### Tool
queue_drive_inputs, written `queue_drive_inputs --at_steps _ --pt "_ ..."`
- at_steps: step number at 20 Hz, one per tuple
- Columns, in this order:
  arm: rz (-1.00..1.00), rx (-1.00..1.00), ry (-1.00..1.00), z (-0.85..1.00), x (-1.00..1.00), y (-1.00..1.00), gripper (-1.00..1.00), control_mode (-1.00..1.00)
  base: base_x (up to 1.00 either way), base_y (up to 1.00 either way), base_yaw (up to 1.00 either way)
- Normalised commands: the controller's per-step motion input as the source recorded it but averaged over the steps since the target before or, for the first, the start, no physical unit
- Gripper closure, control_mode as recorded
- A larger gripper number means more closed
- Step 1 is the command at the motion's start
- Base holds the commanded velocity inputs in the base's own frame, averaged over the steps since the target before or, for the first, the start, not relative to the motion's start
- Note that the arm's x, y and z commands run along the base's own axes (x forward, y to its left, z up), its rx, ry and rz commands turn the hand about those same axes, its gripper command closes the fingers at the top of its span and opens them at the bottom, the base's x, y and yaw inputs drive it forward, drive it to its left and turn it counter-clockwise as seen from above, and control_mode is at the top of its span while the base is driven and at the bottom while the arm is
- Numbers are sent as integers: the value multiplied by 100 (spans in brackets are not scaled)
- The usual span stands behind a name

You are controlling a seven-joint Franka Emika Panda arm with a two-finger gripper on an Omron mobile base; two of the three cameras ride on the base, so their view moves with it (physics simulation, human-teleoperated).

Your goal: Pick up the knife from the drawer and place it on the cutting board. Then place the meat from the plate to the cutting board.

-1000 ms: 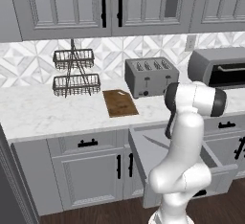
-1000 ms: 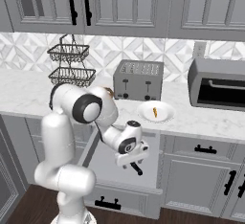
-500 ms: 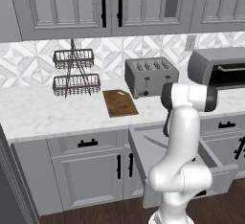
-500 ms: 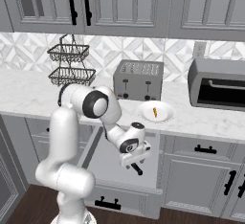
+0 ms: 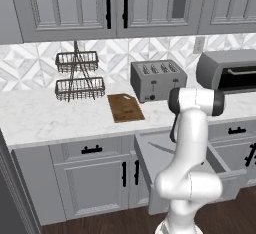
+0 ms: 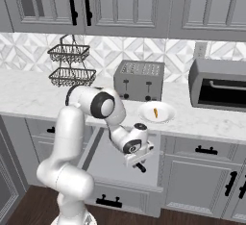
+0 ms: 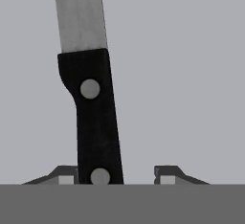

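The knife (image 7: 91,103) lies flat on the grey floor of the open drawer (image 5: 150,143), its black handle towards me and the silver blade pointing away. My gripper (image 7: 116,175) straddles the handle's end. The left fingertip (image 7: 67,174) touches the handle, while a gap separates the right one from it, so the jaws stand partly open. From the right base view the gripper (image 6: 137,159) is low inside the drawer (image 6: 108,168). The brown cutting board (image 5: 125,107) rests on the counter by the toaster. A small orange meat piece (image 6: 155,112) sits on the white plate (image 6: 144,114).
A grey toaster (image 6: 139,80) stands behind the plate, and a toaster oven (image 6: 218,87) is at the right. A two-tier wire basket (image 5: 79,80) stands on the counter's left. Upper cabinets hang above the counter. The drawer's front (image 6: 113,201) juts out towards the base.
The fingers have drawn closer together around the knife handle. The arm's upper part has shifted slightly, with the hand staying low in the drawer.
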Motion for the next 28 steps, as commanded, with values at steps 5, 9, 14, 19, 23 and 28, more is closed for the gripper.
queue_drive_inputs --at_steps 5,9,14,19,23,28 --pt "9 0 0 -27 -24 3 100 -100 0 0 0" --pt "7 0 -2 -3 -50 18 100 -100 0 0 0" --pt "0 0 0 33 -64 24 100 -100 0 0 0" --pt "0 0 0 88 -53 0 100 -100 0 0 0" --pt "4 0 3 89 -49 -1 100 -100 0 0 0" --pt "11 0 2 100 -42 0 100 -100 0 0 0"
